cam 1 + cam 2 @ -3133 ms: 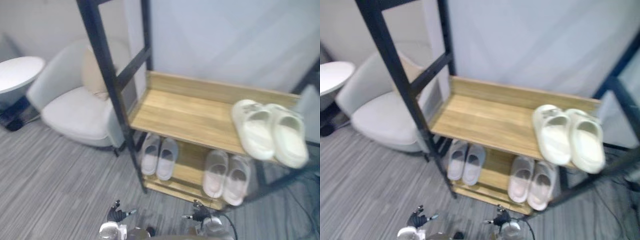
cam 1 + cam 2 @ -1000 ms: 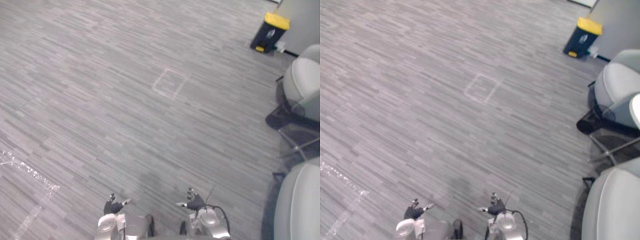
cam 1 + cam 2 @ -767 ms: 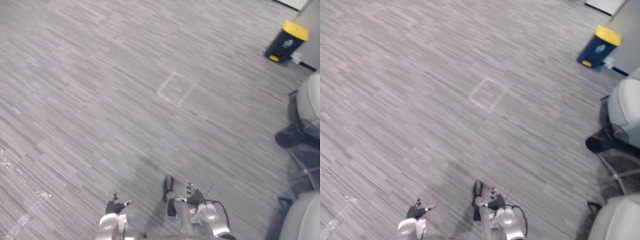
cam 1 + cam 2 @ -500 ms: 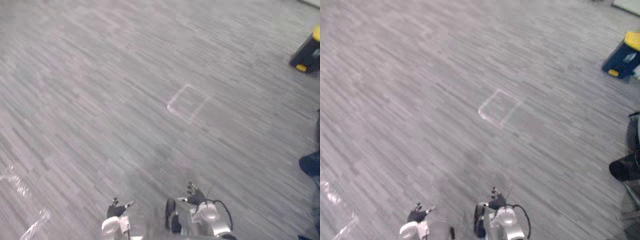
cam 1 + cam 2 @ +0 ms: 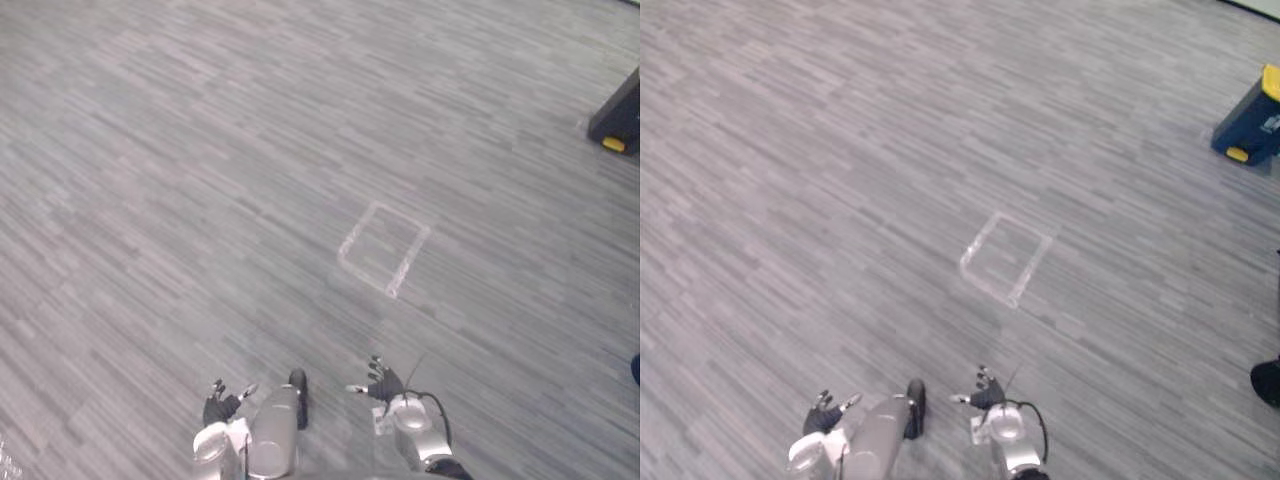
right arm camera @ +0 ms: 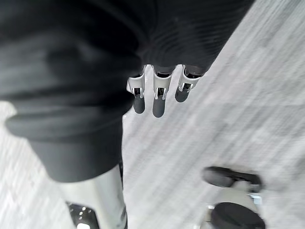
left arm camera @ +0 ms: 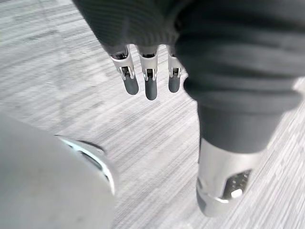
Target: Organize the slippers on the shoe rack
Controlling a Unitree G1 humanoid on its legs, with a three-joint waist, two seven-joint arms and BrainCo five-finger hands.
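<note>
My left hand (image 5: 222, 408) hangs low at the bottom of the eye views, over grey striped flooring. Its fingers (image 7: 147, 83) are straight and relaxed with nothing between them and the thumb (image 7: 219, 191). My right hand (image 5: 383, 384) hangs a little to the right of it, just as low. In the right wrist view its fingers (image 6: 158, 100) are also straight and hold nothing, with bare floor beyond them.
A pale taped square outline (image 5: 384, 248) marks the floor ahead of my hands. A dark bin with a yellow lid (image 5: 1252, 125) stands at the far right. A dark rounded object (image 5: 1268, 380) pokes in at the right edge.
The camera has swung from the shoe rack with its slippers to open floor and keeps shifting; the chairs have slid out on the right. Both hands stay low and empty.
</note>
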